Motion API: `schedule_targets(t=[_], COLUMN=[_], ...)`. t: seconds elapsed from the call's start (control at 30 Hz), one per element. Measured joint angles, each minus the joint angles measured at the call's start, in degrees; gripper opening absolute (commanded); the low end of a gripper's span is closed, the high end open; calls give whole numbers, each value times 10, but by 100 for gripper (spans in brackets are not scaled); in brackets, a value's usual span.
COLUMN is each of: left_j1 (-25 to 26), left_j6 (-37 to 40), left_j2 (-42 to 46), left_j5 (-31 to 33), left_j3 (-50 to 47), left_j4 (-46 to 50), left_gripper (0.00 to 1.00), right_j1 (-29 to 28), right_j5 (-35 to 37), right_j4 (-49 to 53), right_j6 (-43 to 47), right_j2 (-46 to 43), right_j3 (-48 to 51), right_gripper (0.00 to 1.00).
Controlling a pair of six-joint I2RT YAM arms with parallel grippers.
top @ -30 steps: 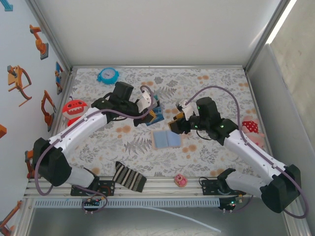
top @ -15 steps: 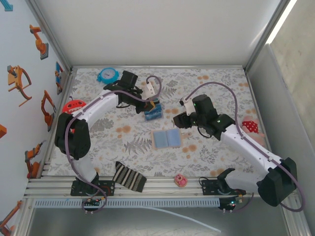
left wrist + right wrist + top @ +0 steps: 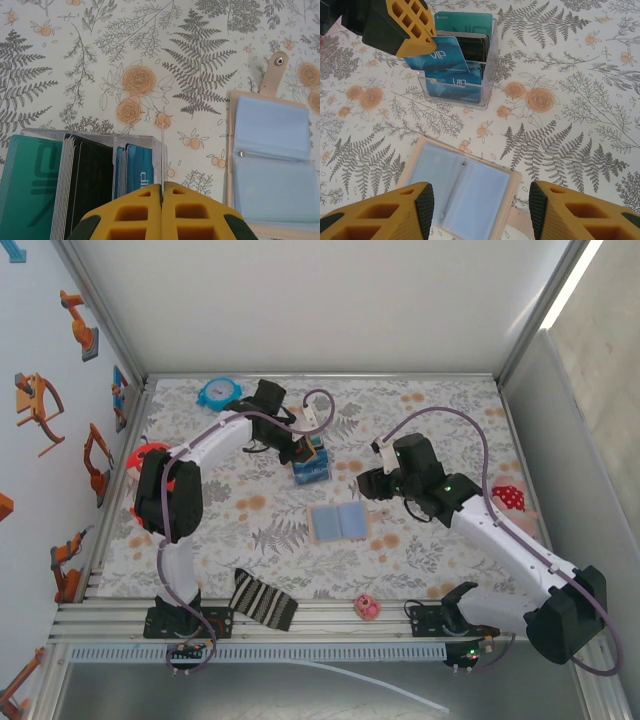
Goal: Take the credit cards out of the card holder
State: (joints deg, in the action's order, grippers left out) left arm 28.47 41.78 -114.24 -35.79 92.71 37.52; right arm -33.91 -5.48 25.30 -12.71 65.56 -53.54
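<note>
Your left hand (image 3: pixel 415 45) has swung back over the clear box (image 3: pixel 491 55), pinched shut on a stiff, slick blue card (image 3: pixel 445 56). Your right hand (image 3: pixel 480 197) hangs open above the card holder (image 3: pixel 462 192), which is spread flat mid-desk. It looks light and floppy, so pin its edge.

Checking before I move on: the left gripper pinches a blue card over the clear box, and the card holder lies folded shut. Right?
Not folded shut: the card holder lies open, pale blue panels up, as the right wrist view shows. The left gripper does pinch a blue card over the clear box.
</note>
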Motion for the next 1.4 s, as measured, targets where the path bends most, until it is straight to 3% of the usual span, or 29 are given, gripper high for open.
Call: schedule_targets(t=[0.8, 1.03, 1.17, 1.4], left_j1=[-4, -4, -4, -4], left_j6=[10, 6, 0, -2], left_j2=[-79, -85, -85, -85], left_j5=[15, 16, 17, 17], left_j3=[62, 63, 66, 66], left_j4=[42, 42, 42, 42], left_gripper=[1, 17, 31, 32], right_j1=[0, 0, 0, 0], right_j5=[6, 6, 6, 6], right_j4=[9, 9, 9, 9], right_j6=[-10, -10, -11, -15], right_j2=[-3, -4, -5, -5], right_j3=[1, 3, 3, 4], right_gripper=[53, 53, 53, 53])
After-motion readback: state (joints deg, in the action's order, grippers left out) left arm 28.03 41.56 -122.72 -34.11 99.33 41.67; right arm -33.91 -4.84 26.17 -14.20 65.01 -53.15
